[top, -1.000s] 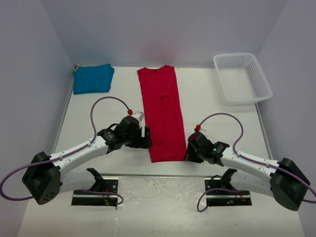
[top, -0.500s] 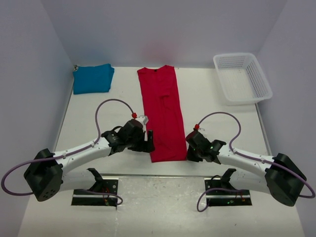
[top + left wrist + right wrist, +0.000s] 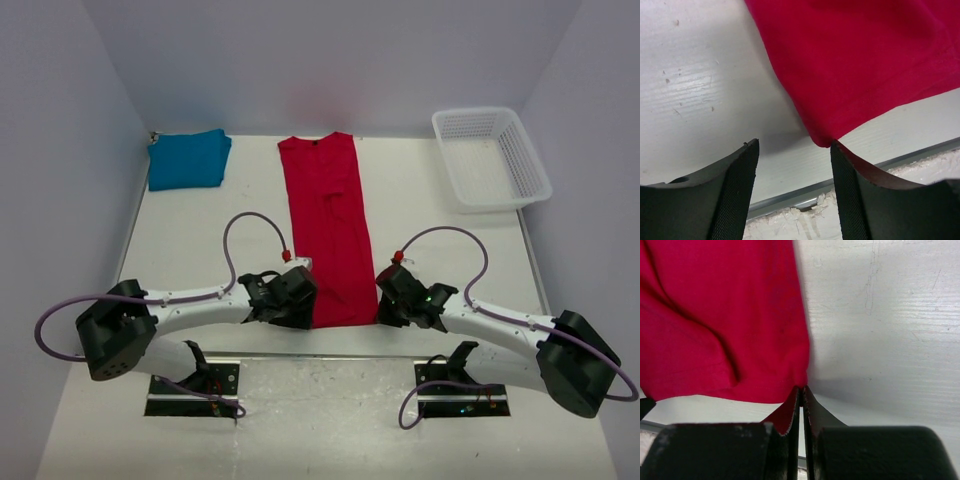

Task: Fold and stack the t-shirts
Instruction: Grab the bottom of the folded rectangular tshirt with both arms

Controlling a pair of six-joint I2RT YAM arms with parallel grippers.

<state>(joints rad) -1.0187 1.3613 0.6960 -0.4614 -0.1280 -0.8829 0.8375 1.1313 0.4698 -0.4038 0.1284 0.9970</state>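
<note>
Red t-shirt (image 3: 328, 230): lying flat at the middle of the worktop (image 3: 430, 195) as a long narrow strip, apparently folded lengthwise, with the collar pointing to 12 o'clock and the hem sitting at 6 o'clock by the near edge. Teal t-shirt (image 3: 188, 158): resting folded at 10 o'clock, well apart from the red one. White mesh basket (image 3: 480, 112): standing at 2 o'clock, playing no part. Left gripper (image 3: 300, 305): sitting at the hem's 7 o'clock corner with its jaws apart and nothing held. Right gripper (image 3: 385, 305): sitting at the hem's 5 o'clock corner with its jaws together, pinching the cloth. Step in hand, as judged: taking both hem corners for the crosswise fold. The next move is calling for the left jaws to clamp their corner, then for both arms to be lifting evenly and carrying the hem toward 12 o'clock without skewing the strip. The top view is giving the whole layout, but the wrists are hiding the jaws there. The left wrist view is showing the corner tip touching one finger, with bare worktop lying across the rest of the gap. The right wrist view is showing a sliver of red caught between the closed jaws. Neither wrist view is showing the teal t-shirt or the basket.
</note>
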